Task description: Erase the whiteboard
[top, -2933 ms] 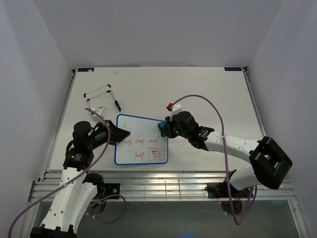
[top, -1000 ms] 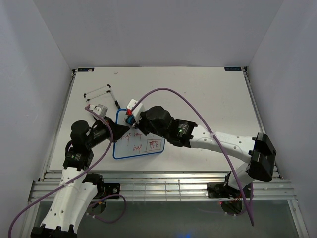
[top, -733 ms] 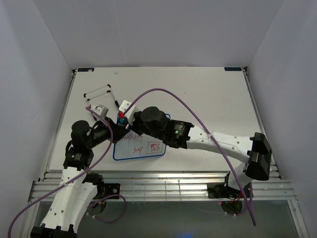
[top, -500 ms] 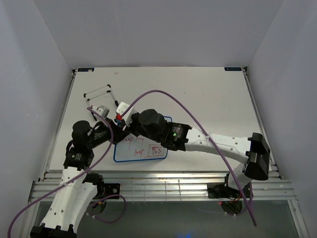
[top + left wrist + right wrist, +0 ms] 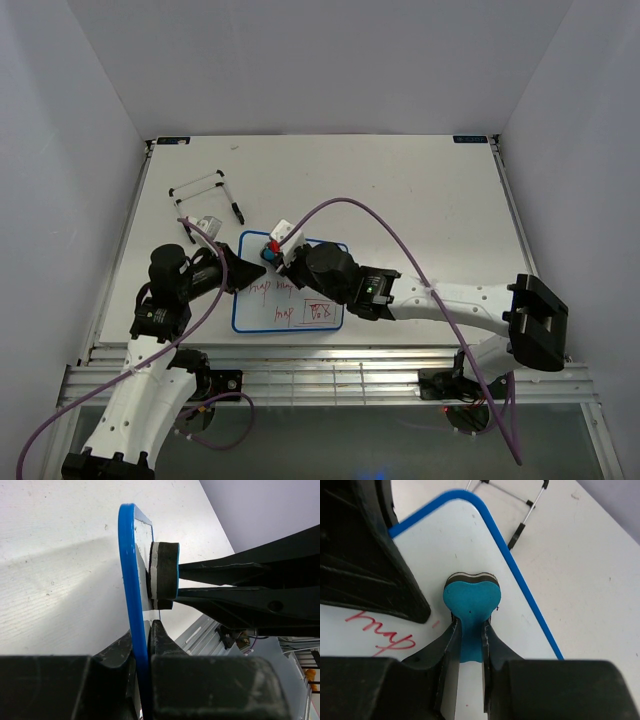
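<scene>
The whiteboard is found near and left of centre on the worktop, its left edge clamped by the left gripper. Red writing is borne on its near part. Toward its far edge, a blue eraser is grasped by the right gripper and pressed against it.

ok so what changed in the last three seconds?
The right claw, shut on the blue eraser, swept from the right edge of the whiteboard to its top-left corner, then came back slightly rightward along the top. Unchanged: the left claw clamps the board's left edge, the red writing lower down remains, the wire stand sits where it was.
</scene>
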`<state>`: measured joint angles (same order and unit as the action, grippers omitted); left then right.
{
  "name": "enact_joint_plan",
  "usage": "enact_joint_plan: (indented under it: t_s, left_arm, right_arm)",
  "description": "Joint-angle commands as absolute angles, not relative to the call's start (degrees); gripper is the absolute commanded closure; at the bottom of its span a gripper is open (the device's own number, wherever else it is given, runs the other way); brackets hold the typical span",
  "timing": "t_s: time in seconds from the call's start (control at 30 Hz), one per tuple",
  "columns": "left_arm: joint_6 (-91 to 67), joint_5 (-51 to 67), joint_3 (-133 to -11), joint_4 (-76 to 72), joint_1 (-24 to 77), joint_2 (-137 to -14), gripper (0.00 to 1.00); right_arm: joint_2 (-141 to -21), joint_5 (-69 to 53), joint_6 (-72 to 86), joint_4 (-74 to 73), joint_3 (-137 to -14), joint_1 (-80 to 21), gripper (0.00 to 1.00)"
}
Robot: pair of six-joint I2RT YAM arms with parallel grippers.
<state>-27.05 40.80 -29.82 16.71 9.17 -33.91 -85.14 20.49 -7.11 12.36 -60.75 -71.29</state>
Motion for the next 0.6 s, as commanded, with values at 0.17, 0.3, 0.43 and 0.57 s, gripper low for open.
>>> enact_joint_plan:
  t_s: [0.17,0.3,0.43,0.57]
  left_arm:
    - [-22.3,49.6,-31.1,12.0,11.4,-31.2,1.00]
    - [-22.3,49.6,-31.3,12.0,11.4,-31.5,1.00]
    - [-22.4,49.0,-31.2,12.2,11.5,-31.0,1.00]
    - [-22.4,48.3,-31.3,12.4,11.5,-30.8,1.00]
  right_arm:
    - [-86.2,18.5,3.0,3.6,-51.8,-70.0,0.92]
    - [-86.4,17.6,4.7,4.5,-52.5,-72.4,0.92]
    - [-88.2,18.7,5.4,2.2,-56.0,-74.8,0.92]
    - [-88.6,19.5,6.6,1.8,-55.7,-76.5,0.92]
